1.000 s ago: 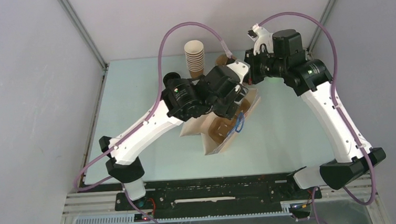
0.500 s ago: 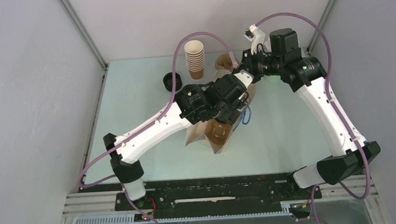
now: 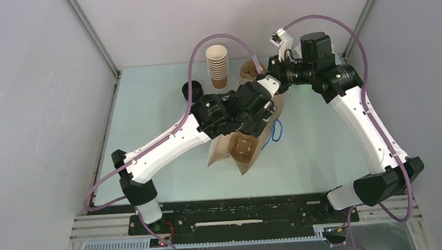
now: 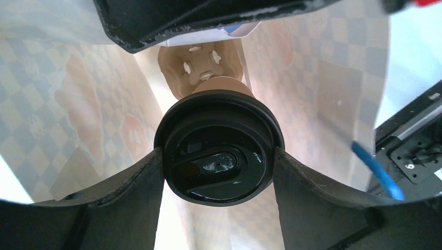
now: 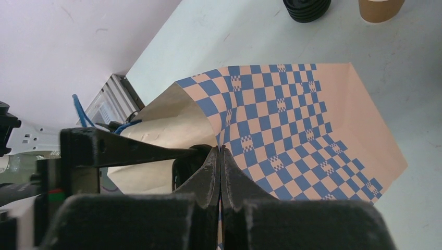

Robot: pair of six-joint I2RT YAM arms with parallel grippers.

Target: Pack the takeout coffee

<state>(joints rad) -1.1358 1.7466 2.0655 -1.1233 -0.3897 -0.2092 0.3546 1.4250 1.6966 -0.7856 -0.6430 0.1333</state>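
Currently the left gripper point(image 4: 218, 172) clamps the takeout coffee point(image 4: 221, 86) at its black lid point(image 4: 219, 156), inside the paper bag point(image 5: 292, 120). The right gripper point(image 5: 219, 161) pinches the bag's edge. Paper walls likely crush easily, so grip lightly at the stiff rim.

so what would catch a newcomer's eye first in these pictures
The black-lidded takeout coffee, clamped in the left gripper, is down inside a blue-checked paper bag in the middle of the table. The right gripper pinches the bag's edge, and a stack of paper cups stands at the far side.
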